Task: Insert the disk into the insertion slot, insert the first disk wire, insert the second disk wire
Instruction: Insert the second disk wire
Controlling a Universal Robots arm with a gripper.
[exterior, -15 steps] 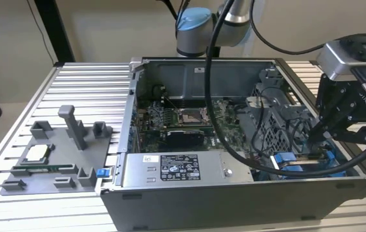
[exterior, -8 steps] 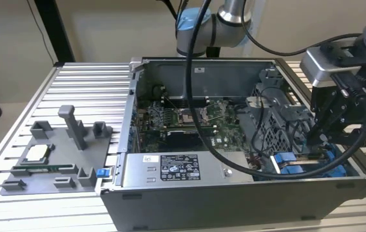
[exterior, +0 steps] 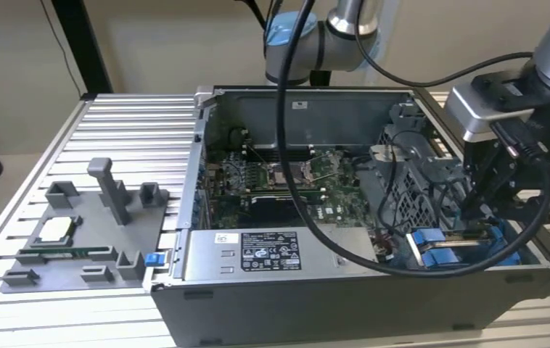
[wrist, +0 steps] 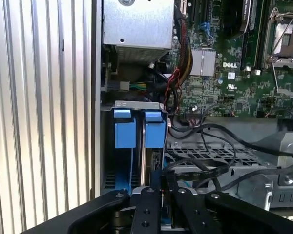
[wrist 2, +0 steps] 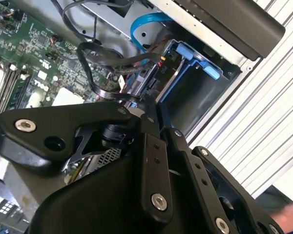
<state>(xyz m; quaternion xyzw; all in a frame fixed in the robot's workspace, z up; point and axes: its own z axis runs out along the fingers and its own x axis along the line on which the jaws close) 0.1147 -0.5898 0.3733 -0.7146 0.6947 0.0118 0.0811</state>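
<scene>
End effector (wrist: 162,195) is seen directly over the insertion slot (wrist: 136,146), fingers pressed nearly together along the bay's long axis, apparently pinching a dark cable (wrist: 195,170); uncertain.

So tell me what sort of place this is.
Probably a robotics lab bench set up for computer assembly: an open PC case lies on a ribbed aluminium table, a grey fixture tray holds parts beside it, and a robot arm reaches into the drive bay.
</scene>
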